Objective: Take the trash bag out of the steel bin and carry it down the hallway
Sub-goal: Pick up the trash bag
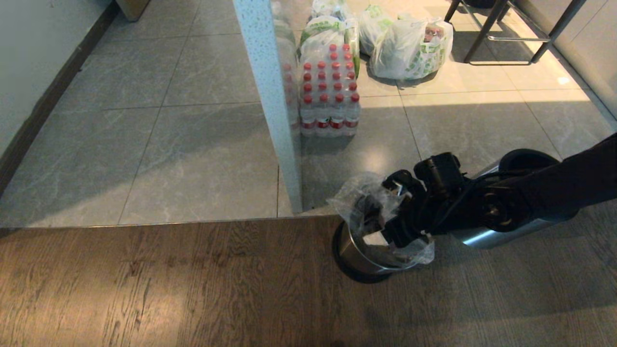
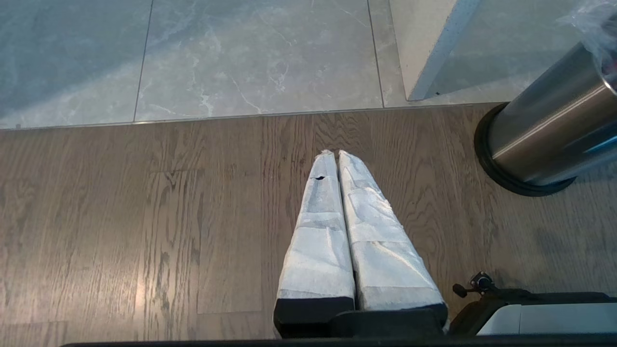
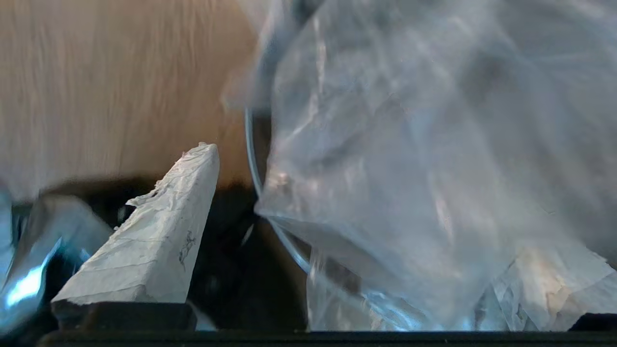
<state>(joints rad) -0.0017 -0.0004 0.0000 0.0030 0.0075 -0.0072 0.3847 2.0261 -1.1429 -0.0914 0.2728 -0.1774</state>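
The steel bin [image 1: 354,253] stands on the wood floor, its black base by the tile edge; it also shows in the left wrist view [image 2: 544,125]. The clear trash bag [image 1: 356,197] lines it, with crumpled film sticking up over the rim. My right gripper [image 1: 385,217] is down at the bin's mouth and open. One taped finger [image 3: 159,231] is outside the rim, and bag film [image 3: 409,168] fills the space beside it. The other finger is veiled by the plastic. My left gripper [image 2: 336,153] hangs shut and empty over the wood floor, left of the bin.
A white post with a glass panel [image 1: 270,96] stands just beyond the bin. Behind it are a pack of water bottles [image 1: 328,91], white grocery bags [image 1: 409,48] and dark furniture legs [image 1: 506,33] on tiles [image 1: 193,144]. Another steel cylinder [image 1: 482,236] sits partly hidden under my right arm.
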